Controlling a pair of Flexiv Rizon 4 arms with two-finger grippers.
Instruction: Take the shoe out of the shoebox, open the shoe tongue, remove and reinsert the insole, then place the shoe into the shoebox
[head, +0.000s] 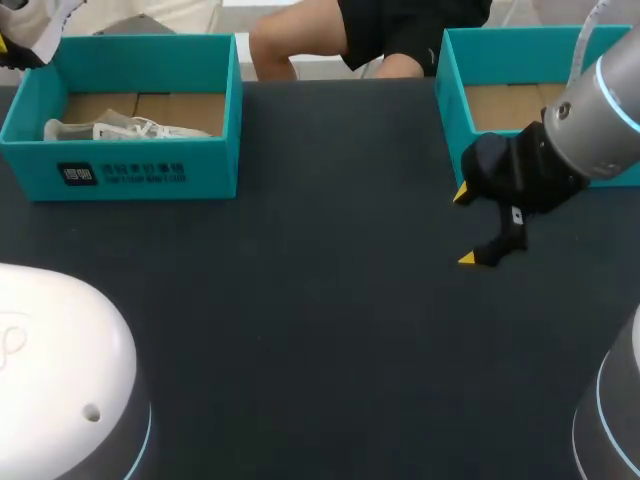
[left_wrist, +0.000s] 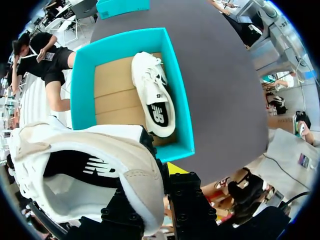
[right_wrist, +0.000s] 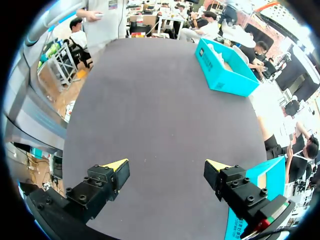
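Note:
My left gripper is shut on a white shoe with a black insole, pinching its side wall. It holds the shoe up above the left teal shoebox. A second white shoe sits upright on the cardboard floor of that box. In the head view the held shoe and left gripper show only at the far left corner, behind the left shoebox with the other shoe in it. My right gripper stands open over bare table, in front of the right teal shoebox.
The dark table stretches wide between the two boxes. My arms' white bases rise at the near left and near right. From the right wrist, the right gripper faces the left shoebox across the table.

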